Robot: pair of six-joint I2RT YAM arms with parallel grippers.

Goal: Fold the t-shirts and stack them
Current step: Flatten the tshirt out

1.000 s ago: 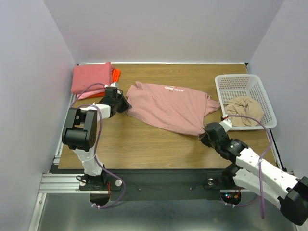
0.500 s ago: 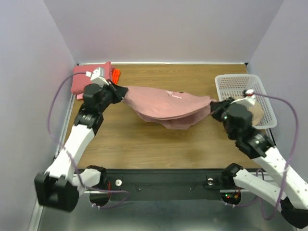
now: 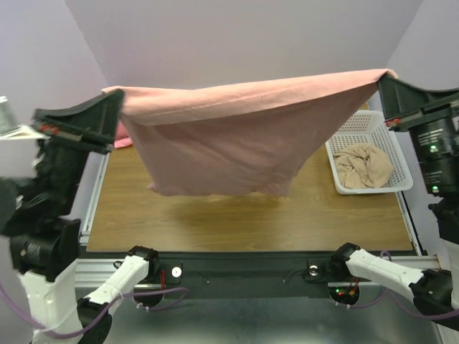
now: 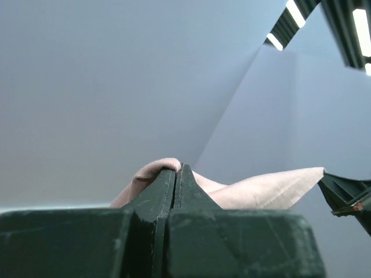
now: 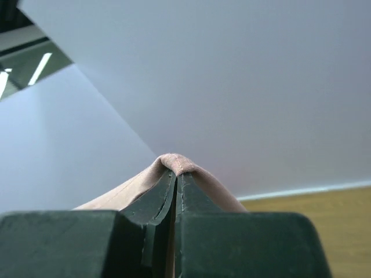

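The dusty-pink t-shirt hangs stretched high above the table between both grippers, its plain side facing the top camera. My left gripper is shut on its left corner; the cloth bulges over the closed tips in the left wrist view. My right gripper is shut on its right corner; the cloth wraps over the closed tips in the right wrist view. A beige tee lies crumpled in the basket. A bit of the coral-pink stack peeks out behind the hanging shirt.
The white lattice basket stands at the right edge of the wooden table. The hanging shirt hides the back middle of the table. Grey walls close in on both sides and behind.
Both arms have risen steeply and pulled apart, lifting the dusty-pink shirt off the table until it hangs spread out in the air.
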